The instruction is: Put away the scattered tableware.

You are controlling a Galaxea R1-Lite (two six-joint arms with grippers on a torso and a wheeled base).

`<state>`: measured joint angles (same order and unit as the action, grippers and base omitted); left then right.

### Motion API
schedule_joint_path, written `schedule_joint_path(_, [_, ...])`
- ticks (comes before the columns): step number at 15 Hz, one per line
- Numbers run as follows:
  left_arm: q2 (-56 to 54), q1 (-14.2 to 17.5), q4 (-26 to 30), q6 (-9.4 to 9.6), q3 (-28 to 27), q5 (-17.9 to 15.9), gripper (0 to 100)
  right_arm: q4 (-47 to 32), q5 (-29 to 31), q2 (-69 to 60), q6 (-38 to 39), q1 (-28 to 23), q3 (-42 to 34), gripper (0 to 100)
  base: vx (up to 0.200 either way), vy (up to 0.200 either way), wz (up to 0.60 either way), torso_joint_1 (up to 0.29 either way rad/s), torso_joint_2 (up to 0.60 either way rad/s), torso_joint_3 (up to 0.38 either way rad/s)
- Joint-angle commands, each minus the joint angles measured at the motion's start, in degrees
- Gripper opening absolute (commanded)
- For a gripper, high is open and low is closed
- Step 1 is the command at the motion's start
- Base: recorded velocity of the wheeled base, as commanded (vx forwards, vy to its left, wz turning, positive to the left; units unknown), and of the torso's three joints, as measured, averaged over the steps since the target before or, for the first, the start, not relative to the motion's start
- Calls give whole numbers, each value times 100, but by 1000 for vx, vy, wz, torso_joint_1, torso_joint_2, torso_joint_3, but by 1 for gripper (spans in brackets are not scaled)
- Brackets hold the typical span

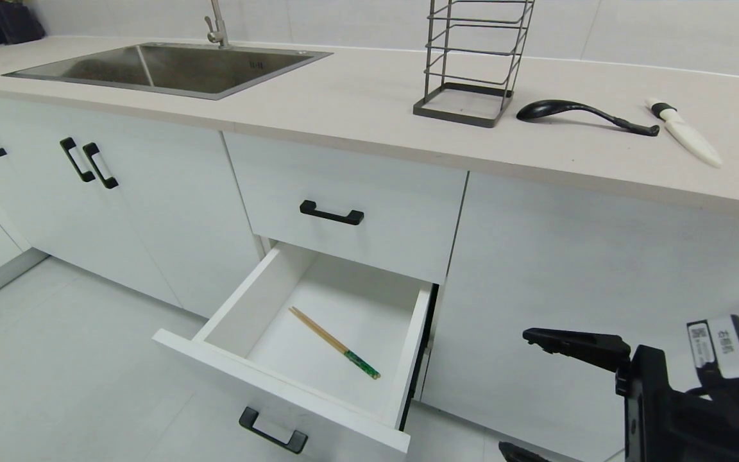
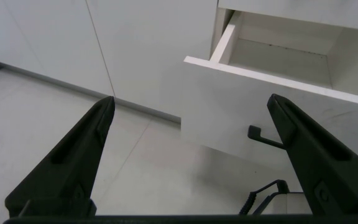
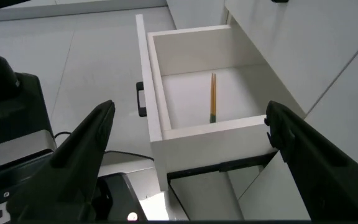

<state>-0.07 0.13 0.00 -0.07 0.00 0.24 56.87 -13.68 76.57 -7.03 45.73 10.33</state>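
A pair of wooden chopsticks (image 1: 334, 342) with green ends lies on the floor of the pulled-out lower drawer (image 1: 280, 382); the right wrist view has the chopsticks (image 3: 213, 96) inside the drawer (image 3: 156, 87) too. On the counter lie a black spoon (image 1: 584, 114) and a white knife (image 1: 687, 133). My right gripper (image 1: 523, 394) hangs open and empty to the right of the drawer, low in front of the cabinet, and its fingers (image 3: 92, 140) frame the drawer from above. My left gripper (image 2: 191, 99) is open and empty, low over the floor facing the drawer front (image 2: 260, 115).
A dark wire rack (image 1: 472, 64) stands on the counter (image 1: 356, 102) left of the spoon. A steel sink (image 1: 164, 67) with a tap is at the far left. The upper drawer (image 1: 344, 199) and the cabinet doors (image 1: 87, 192) are closed. Pale floor (image 1: 74, 359) lies before the cabinets.
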Motion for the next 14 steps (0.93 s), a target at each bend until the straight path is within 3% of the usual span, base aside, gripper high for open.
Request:
schedule_joint_path(1, [7, -5, 0, -1, 0, 2, 100, 8, -3, 34, 9, -2, -4, 100, 0, 0, 0, 41, -56, -36])
schedule_joint_path(6, [7, 4, 0, -1, 0, 2, 100, 17, 5, 34, 9, 6, 49, 100, 0, 0, 0, 214, -126, -116])
schedule_joint_path(14, [7, -5, 0, -1, 0, 2, 100, 26, 129, 34, 0, 6, 145, 100, 0, 0, 0, 205, -558, -214])
